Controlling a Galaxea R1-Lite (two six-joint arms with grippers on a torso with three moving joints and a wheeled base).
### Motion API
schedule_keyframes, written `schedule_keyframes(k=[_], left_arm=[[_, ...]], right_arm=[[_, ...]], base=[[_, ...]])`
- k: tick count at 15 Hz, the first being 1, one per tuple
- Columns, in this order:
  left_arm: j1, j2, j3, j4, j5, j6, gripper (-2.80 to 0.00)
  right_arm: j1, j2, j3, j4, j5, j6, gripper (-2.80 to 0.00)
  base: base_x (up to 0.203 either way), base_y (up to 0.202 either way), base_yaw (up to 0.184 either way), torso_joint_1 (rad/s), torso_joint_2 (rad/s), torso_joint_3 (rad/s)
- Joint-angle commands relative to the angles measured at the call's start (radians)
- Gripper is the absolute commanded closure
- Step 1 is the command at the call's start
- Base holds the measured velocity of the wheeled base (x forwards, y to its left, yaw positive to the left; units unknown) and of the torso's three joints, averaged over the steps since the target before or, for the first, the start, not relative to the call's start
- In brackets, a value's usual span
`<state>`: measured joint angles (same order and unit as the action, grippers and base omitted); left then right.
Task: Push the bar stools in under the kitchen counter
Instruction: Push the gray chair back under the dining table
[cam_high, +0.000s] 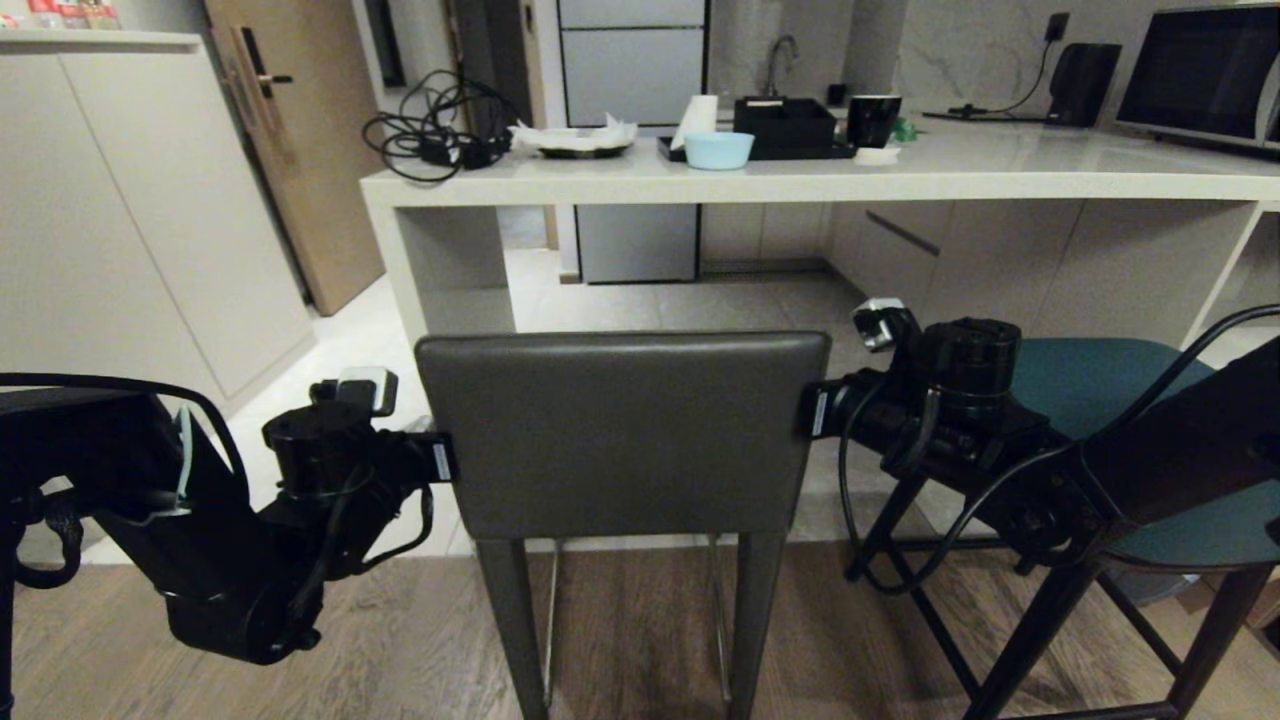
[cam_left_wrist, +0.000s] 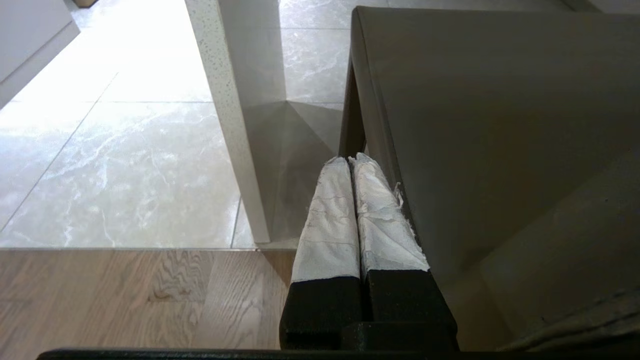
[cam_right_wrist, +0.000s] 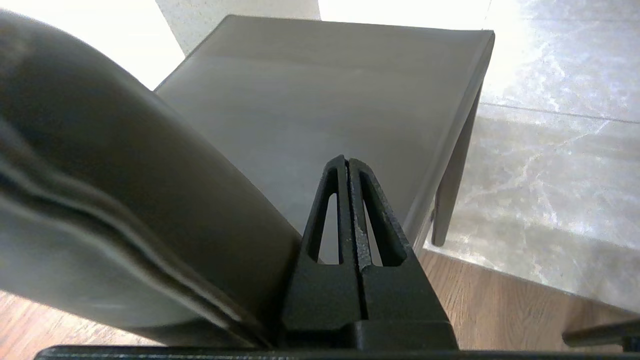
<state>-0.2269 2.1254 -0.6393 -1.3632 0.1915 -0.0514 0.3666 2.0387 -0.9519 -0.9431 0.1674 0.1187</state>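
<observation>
The dark grey stool (cam_high: 620, 430) stands in the near middle of the scene, its flat rectangular back facing the robot and its square legs on the wood floor (cam_high: 620, 640) just short of the line where the pale tiles begin. Its seat reaches toward the kitchen counter (cam_high: 820, 180), a long white surface on slab side panels; the left panel (cam_left_wrist: 240, 150) rises from the tiles just left of the seat's far corner, apart from it.

The left claw (cam_left_wrist: 352, 162) sits at the left edge of the stool's back, its white-wrapped fingers (cam_left_wrist: 330, 220) clenched together with nothing between them, running alongside the left edge of the seat. The right claw (cam_right_wrist: 347, 162) is at the right edge of the back, black fingers likewise pressed tight on nothing (whether either one actually touches the leather cannot be told), pointing over the right side of the seat.

The teal stool (cam_high: 1100, 380) stands to the right, mostly behind the right arm, on thin black legs (cam_high: 1010, 640) that rest on the wood; its seat lies near the counter's edge, not beneath it.

On the surface lie a tangle of black cables (cam_high: 435, 130) at the far left, a light blue bowl (cam_high: 719, 150), a black box on a tray (cam_high: 785, 125), a dark mug (cam_high: 873, 120) and, far right, a microwave (cam_high: 1205, 75).
</observation>
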Motion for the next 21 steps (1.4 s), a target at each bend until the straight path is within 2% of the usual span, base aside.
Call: schedule_keyframes(k=[1, 3, 6, 9, 18, 21], left_arm=[[-0.002, -0.036, 0.021, -0.014, -0.009, -0.005, 0.00], [-0.007, -0.075, 0.047, -0.030, -0.048, -0.006, 0.00], [-0.027, -0.091, 0.086, -0.142, -0.084, 0.005, 0.00], [-0.032, -0.088, 0.127, -0.148, -0.085, 0.024, 0.00], [-0.026, -0.091, 0.130, -0.145, -0.084, 0.027, 0.00], [-0.029, -0.088, 0.129, -0.146, -0.084, 0.027, 0.00]], right_arm=[[0.002, 0.000, 0.009, -0.005, -0.003, 0.000, 0.00], [0.005, -0.018, 0.027, -0.024, -0.051, -0.002, 0.00], [0.010, -0.034, 0.097, -0.070, -0.088, -0.004, 0.00], [0.014, -0.034, 0.144, -0.113, -0.090, -0.004, 0.00], [0.061, -0.043, 0.145, -0.112, -0.095, -0.005, 0.00], [0.061, -0.043, 0.145, -0.112, -0.095, -0.005, 0.00]], base=[[0.000, 0.000, 0.000, 0.000, 0.00, 0.000], [0.000, 0.000, 0.000, 0.000, 0.00, 0.000], [0.000, 0.000, 0.000, 0.000, 0.00, 0.000], [0.000, 0.000, 0.000, 0.000, 0.00, 0.000], [0.000, 0.000, 0.000, 0.000, 0.00, 0.000], [0.135, 0.000, 0.002, 0.000, 0.00, 0.005]])
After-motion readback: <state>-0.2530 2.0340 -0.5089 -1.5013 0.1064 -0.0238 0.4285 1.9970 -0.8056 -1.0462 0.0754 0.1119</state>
